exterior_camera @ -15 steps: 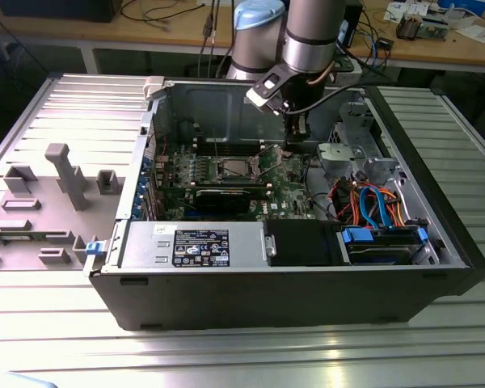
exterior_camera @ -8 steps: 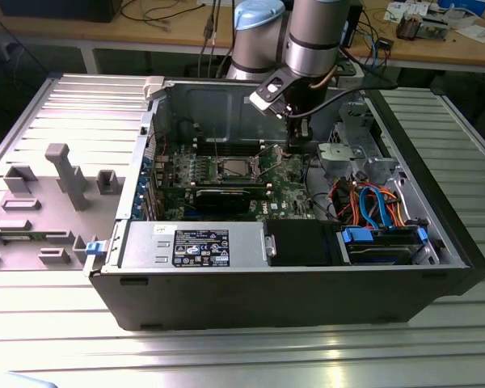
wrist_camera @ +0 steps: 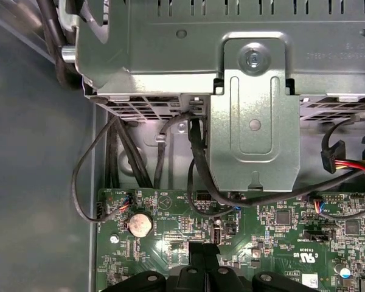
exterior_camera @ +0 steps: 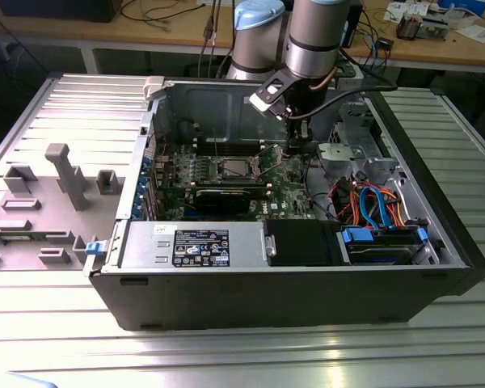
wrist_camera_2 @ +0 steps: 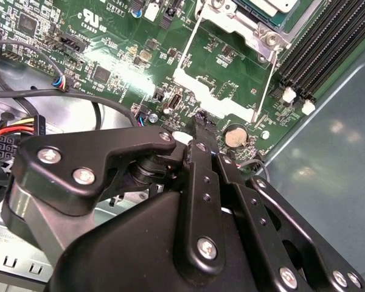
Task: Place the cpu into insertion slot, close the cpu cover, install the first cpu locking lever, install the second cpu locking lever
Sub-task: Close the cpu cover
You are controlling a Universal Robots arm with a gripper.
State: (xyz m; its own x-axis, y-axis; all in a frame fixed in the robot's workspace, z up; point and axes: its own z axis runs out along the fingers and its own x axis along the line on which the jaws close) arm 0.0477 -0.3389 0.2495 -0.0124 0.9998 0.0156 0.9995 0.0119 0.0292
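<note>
The cpu [exterior_camera: 234, 168] lies flat and silver-grey in the insertion slot [exterior_camera: 224, 176] on the green board inside the open computer case. Beside it, the cpu cover [exterior_camera: 268, 155] stands raised on the exterior view's right. In the second wrist view the cpu cover [wrist_camera_2: 214, 100] is a thin silver frame with green board showing through its cut-out. My gripper [exterior_camera: 296, 149] hangs just right of the cover, above the board. Its black fingers [wrist_camera_2: 199, 131] are shut together with nothing between them, the tip [wrist_camera: 204, 249] near a coin battery [wrist_camera: 139, 224].
A silver drive cage [wrist_camera: 255, 109] with black cables [wrist_camera: 194, 164] stands to the right of the gripper. Black memory slots [wrist_camera_2: 310, 55] run past the socket. The power supply [exterior_camera: 194, 246] and blue-cabled drives [exterior_camera: 384, 234] line the case front. A grey fixture [exterior_camera: 61, 174] sits outside on the left.
</note>
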